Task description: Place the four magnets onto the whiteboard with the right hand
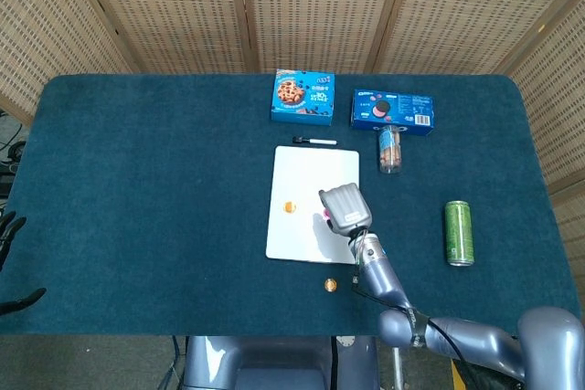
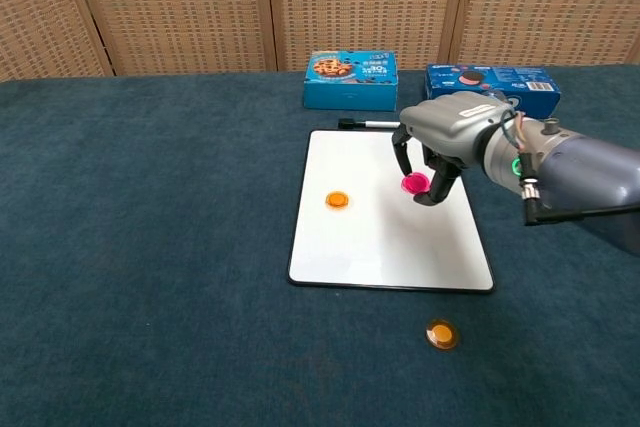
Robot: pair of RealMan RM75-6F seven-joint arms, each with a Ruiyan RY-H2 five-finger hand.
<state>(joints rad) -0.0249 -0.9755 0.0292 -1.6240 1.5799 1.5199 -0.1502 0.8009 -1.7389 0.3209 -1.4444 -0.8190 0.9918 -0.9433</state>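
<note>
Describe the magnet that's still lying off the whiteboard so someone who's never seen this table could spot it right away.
Find the whiteboard in the middle of the blue table. Just off its near edge, toward the right corner, an orange magnet lies alone on the cloth. The other orange magnet sits on the board itself.

The desk (image 1: pixel 137 189) has a dark teal cloth. The whiteboard (image 2: pixel 370 237) is white with a thin black frame. On it lie one orange magnet (image 2: pixel 337 199) and one pink magnet (image 2: pixel 413 183). The robot hand (image 2: pixel 445 142) is grey with black fingers. The can (image 1: pixel 458 232) is green.
</note>
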